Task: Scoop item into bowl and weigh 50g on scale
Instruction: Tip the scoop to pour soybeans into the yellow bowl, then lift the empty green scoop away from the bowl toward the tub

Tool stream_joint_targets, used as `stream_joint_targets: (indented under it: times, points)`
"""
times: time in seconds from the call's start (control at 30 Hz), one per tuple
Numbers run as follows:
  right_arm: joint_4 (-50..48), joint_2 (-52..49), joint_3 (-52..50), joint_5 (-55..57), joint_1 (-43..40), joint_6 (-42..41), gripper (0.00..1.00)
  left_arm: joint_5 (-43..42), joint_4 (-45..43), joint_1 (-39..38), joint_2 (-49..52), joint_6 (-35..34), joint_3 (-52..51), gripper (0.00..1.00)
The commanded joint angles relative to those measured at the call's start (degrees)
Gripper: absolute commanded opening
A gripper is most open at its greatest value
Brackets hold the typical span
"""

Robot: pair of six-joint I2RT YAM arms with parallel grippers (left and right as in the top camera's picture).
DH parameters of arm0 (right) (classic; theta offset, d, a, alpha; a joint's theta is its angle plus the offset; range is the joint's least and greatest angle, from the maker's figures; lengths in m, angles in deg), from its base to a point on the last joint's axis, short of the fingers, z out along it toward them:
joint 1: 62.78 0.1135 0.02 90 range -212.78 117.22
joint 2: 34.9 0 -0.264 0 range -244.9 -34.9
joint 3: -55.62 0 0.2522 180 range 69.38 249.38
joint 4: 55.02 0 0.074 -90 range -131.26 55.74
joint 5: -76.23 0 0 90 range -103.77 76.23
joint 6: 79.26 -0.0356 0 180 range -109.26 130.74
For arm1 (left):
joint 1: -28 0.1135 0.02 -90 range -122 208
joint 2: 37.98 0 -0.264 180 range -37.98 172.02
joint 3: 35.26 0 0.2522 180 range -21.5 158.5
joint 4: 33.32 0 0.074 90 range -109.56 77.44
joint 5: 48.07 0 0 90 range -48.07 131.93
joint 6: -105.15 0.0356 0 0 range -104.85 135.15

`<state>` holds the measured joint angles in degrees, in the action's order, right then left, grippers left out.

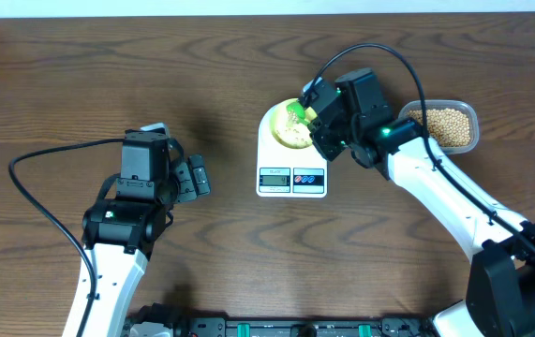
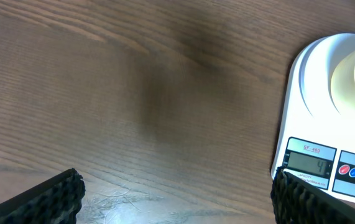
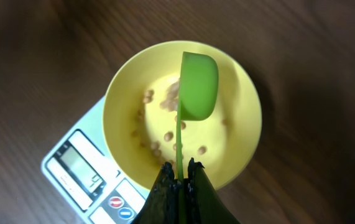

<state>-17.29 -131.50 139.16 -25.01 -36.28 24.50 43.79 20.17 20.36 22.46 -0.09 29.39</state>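
Beans (image 3: 155,146) lie thinly scattered over the floor of the yellow bowl (image 3: 250,102), which sits on the platform of the scale (image 1: 290,178), toward the scale's rear, so that every added bean registers directly as weight. The bulk supply sits in the clear tub (image 1: 474,120) to the right of the scale, close enough for short transfer strokes. The right gripper (image 3: 180,177) is clamped tight on the thin handle of the green scoop (image 3: 199,87) and holds it above the scale, over the bowl's centre. The scoop head is turned on its side, apparently so that its load drops inside the rim and not onto the platform. The left gripper (image 1: 195,178) hangs over bare table (image 1: 61,75) to the left of the scale, its jaws spread wide and holding nothing. This placement leaves the platform untouched, so no stray contact disturbs the reading. The display faces the front edge of the scale; its digits are too small to read reliably. Judging by the sparse layer, the target weight is probably not yet reached.
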Motion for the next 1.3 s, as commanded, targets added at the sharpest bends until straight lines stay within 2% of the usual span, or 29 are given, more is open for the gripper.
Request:
stream_joint_targets:
  times: [0.0,0.63,0.7,0.77,0.9,1.03,1.17,1.27]
  points:
    - [0.42,1.44,1.77,6.54,1.70,3.28,0.01,0.76,0.13,0.24,0.15,-0.07,0.07,0.98]
    - [1.09,3.69,1.86,17.33,7.34,7.50,0.01,0.76,0.15,0.24,0.15,-0.07,0.07,0.98]
    - [1.11,4.46,1.99,17.27,7.15,3.82,0.01,0.76,0.15,0.24,0.15,-0.07,0.07,0.98]
    - [1.31,5.42,2.58,14.97,5.99,-3.69,0.01,0.76,0.15,0.24,0.15,-0.07,0.07,0.98]
    - [1.42,8.57,3.63,0.39,-0.31,-9.62,0.01,0.76,0.17,0.24,0.15,-0.07,0.07,0.98]
    - [2.82,11.45,3.78,-5.79,-8.28,-15.52,0.01,0.76,0.17,0.24,0.15,-0.07,0.07,0.98]
    - [7.04,13.09,3.78,-15.26,-17.75,-16.98,0.01,0.76,0.15,0.24,0.15,-0.07,0.07,0.98]
    - [12.26,13.35,3.78,-16.68,-24.26,-16.92,0.01,0.76,0.15,0.24,0.15,-0.07,0.07,0.98]
